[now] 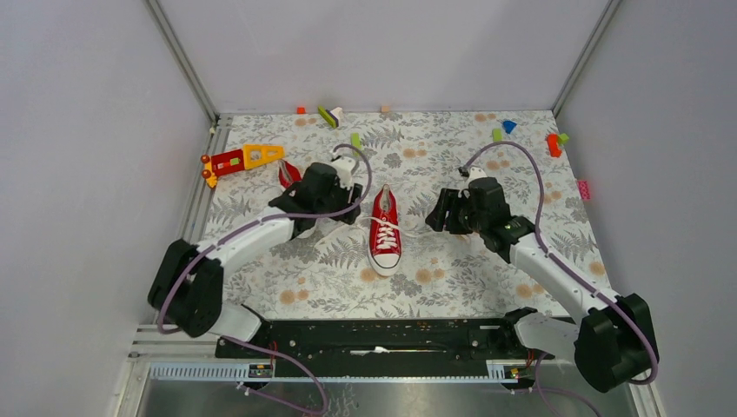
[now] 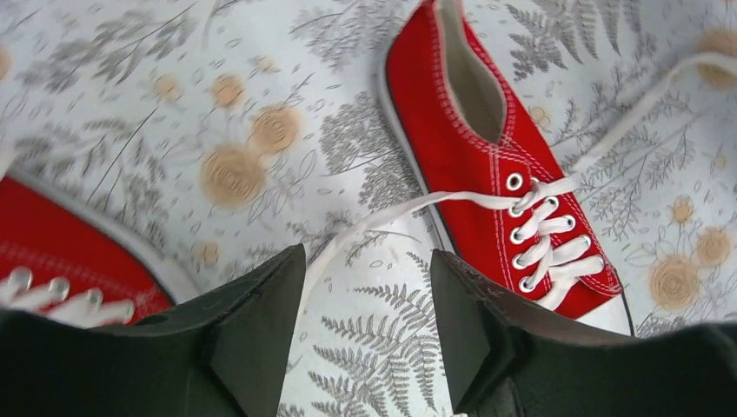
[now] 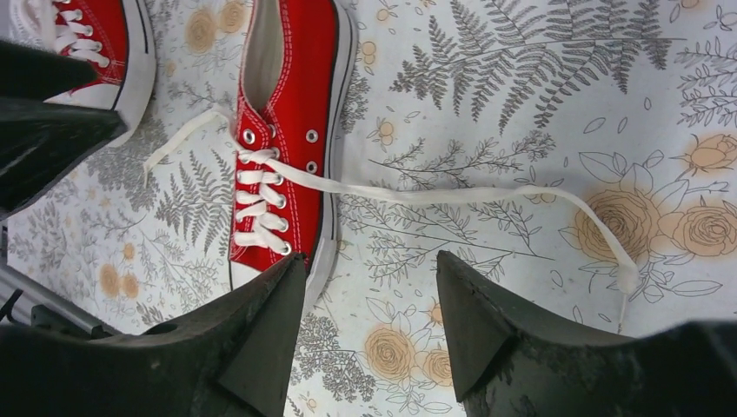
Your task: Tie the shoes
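One red shoe (image 1: pixel 384 230) lies in the middle of the table, toe toward the arms. It also shows in the left wrist view (image 2: pixel 487 148) and the right wrist view (image 3: pixel 291 130). Its white laces are untied and lie out to both sides. The left lace (image 2: pixel 382 217) runs toward my open left gripper (image 2: pixel 365 269), which hovers just left of the shoe (image 1: pixel 346 208). The right lace (image 3: pixel 452 195) lies flat in front of my open right gripper (image 3: pixel 369 269), right of the shoe (image 1: pixel 437 215). The second shoe (image 1: pixel 288 174) is mostly hidden behind the left arm; part of it shows in the left wrist view (image 2: pixel 69 261).
A red-and-yellow toy piece (image 1: pixel 243 159) lies at the back left. Small coloured blocks (image 1: pixel 330 115) (image 1: pixel 554 143) sit along the back edge, and a pink one (image 1: pixel 583 188) at the right wall. Grey walls close in three sides.
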`<state>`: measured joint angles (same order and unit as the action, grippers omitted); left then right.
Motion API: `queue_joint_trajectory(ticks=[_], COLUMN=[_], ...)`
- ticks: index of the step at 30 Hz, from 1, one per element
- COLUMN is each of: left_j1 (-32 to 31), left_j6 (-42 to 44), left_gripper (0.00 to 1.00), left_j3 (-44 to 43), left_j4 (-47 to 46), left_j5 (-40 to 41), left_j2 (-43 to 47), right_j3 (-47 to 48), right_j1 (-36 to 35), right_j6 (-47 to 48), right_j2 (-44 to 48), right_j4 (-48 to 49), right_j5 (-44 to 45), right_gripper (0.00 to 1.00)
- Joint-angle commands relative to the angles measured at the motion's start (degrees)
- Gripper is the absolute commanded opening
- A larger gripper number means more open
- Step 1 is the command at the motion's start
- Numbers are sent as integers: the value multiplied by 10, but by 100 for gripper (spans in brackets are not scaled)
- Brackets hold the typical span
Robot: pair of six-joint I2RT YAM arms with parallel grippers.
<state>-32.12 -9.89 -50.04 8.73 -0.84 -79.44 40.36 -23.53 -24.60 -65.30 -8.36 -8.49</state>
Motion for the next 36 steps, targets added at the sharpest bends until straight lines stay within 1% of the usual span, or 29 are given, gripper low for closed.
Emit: queue_joint_trajectory(ticks=[1, 5, 7, 8, 9, 10, 12, 16, 28, 30, 31, 32, 33, 35, 36], left_j1=[-2, -2, -1, -1, -1, -2, -2, -1, 0, 0, 0, 1, 3, 4, 4], left_j6=[139, 175, 189, 190, 194, 195, 200, 211, 200, 198, 198, 197, 197, 193, 189], left_gripper=[61, 62, 68, 70, 75, 78, 78, 77, 62, 56, 51, 45, 36, 11, 0], left_j3=[-84, -120, -134, -139, -142, -145, -147, -161, -232, -241, -243, -244, -244, -243, -241], left_j4=[49, 68, 83, 88, 94, 98, 103, 120, 160, 167, 170, 173, 174, 175, 172], left_j5=[-89, -70, -78, -88, -101, -109, -121, -137, -107, -110, -112, -114, -119, -123, -119], left_j2=[-76, -122, -139, -144, -149, -153, -158, -176, -265, -274, -277, -278, -279, -276, -272], right_j3=[10, -1, -5, -6, -7, -6, -4, -2, -15, -16, -16, -16, -15, -17, -18], right_j1=[-3, -3, -3, -3, -3, -3, -3, -3, -3, -3, -3, -3, -3, -3, -3], right_j6=[26, 28, 25, 23, 21, 19, 17, 17, -2, -4, -5, -6, -6, -9, -10], right_j2=[35, 52, 56, 56, 56, 55, 53, 47, 46, 45, 44, 43, 43, 41, 39], right_j4=[-3, -6, -6, -6, -6, -6, -6, -6, 13, 14, 13, 13, 14, 17, 19], right_j5=[-30, -40, -41, -44, -47, -50, -53, -52, -48, -48, -48, -49, -48, -49, -52], right_gripper=[64, 66, 66, 66, 66, 66, 66, 66, 64, 63, 63, 62, 62, 61, 60])
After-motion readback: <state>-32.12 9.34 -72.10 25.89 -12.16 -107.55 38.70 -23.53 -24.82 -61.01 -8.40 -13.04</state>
